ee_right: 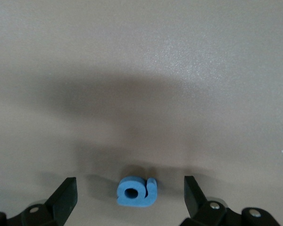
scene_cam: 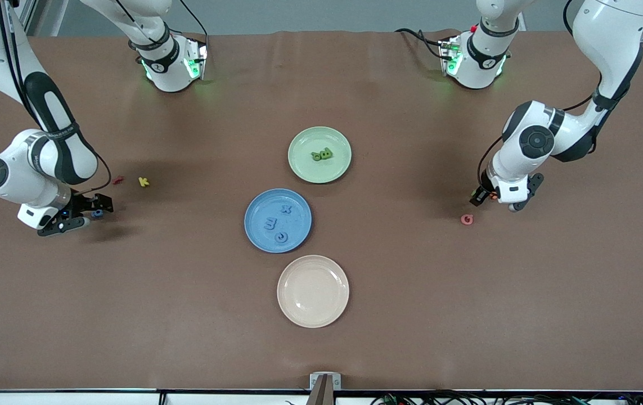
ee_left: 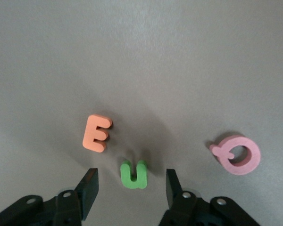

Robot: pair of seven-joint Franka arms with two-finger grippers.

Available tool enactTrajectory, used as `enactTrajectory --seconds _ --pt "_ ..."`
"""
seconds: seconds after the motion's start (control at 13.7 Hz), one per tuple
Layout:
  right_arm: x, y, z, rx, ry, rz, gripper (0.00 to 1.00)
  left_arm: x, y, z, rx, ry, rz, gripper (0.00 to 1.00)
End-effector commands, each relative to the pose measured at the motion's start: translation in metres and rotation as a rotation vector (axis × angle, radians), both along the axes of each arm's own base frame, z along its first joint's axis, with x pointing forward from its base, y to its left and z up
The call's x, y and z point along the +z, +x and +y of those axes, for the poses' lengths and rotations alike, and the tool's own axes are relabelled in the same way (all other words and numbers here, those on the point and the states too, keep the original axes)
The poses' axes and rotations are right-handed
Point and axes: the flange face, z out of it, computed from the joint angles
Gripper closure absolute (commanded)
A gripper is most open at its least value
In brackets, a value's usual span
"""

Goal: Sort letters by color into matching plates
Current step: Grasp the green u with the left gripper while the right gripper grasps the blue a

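- So, progress check, biggest stuff first: the table [scene_cam: 130, 315] has three plates lined up mid-table. The blue plate [scene_cam: 298, 216] sits in the centre, with the green plate [scene_cam: 304, 169] at its 1 o'clock and a bare cream plate [scene_cam: 313, 304] at its 5 o'clock.
- Right hand [ee_right: 129, 181] is low over the table at the right arm's end. Its fingers are spread wide and straddle a blue letter [ee_right: 137, 192] without touching it.
- Left hand [ee_left: 130, 173] is low at the left arm's end. Its fingers are apart on either side of a green U [ee_left: 133, 175], and I can see gaps on both sides, so no pinch yet.
- Done so far: three blue letters [scene_cam: 270, 224] are in the blue plate, and a clump of green letters [scene_cam: 322, 154] is in the green plate. I can't count the clump.
- Left to do, I reckon: that last blue one, the green U, and maybe more greens.
- Strays to ignore: an orange E [ee_left: 97, 133] and a pink letter [ee_left: 238, 154] beside the U, and a yellow K [scene_cam: 143, 181] and a red letter [scene_cam: 117, 180] near the right hand.
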Motion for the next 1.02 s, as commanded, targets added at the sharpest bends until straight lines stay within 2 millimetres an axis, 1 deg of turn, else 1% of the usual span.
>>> enactTrajectory --seconds 0.0,0.07,0.15,0.22,0.37,0.44,0.58,0.66,0.73,0.8,0.95 --pt "-0.005 -0.004 -0.007 0.024 0.001 -0.009 0.00 -0.004 -0.002 0.005 -0.005 -0.011 -0.014 0.36" --pt "-0.007 -0.005 -0.007 0.024 0.002 -0.005 0.00 -0.005 -0.002 0.007 -0.002 -0.015 -0.014 0.37" --pt "-0.008 -0.005 -0.007 0.024 0.003 -0.003 0.04 -0.006 -0.002 0.007 -0.002 -0.017 -0.013 0.37" --pt "-0.009 -0.006 -0.008 0.026 0.004 0.000 0.11 -0.006 -0.003 0.006 -0.012 -0.013 -0.015 0.38" --pt "-0.010 -0.007 -0.007 0.033 0.006 0.004 0.34 -0.010 -0.003 0.005 -0.025 -0.016 -0.013 0.38" --pt "-0.010 -0.007 -0.007 0.039 0.006 0.004 0.43 -0.011 -0.003 0.005 -0.026 -0.021 -0.017 0.39" --pt "-0.012 -0.008 -0.010 0.035 0.008 0.008 0.58 -0.014 -0.004 0.004 -0.026 -0.028 -0.011 0.45" --pt "-0.013 -0.008 -0.010 0.035 0.008 0.010 0.64 -0.015 -0.004 0.003 -0.030 -0.027 -0.011 0.49" --pt "-0.013 -0.008 -0.010 0.035 0.007 0.008 0.69 -0.015 -0.004 0.003 -0.033 -0.028 -0.012 0.54" --pt "-0.012 -0.008 -0.010 0.035 0.007 0.008 0.72 -0.015 -0.004 0.003 -0.038 -0.025 -0.011 0.66" --pt "-0.013 -0.008 -0.008 0.036 0.009 0.011 0.75 -0.013 -0.002 0.004 -0.027 -0.022 -0.019 1.00"
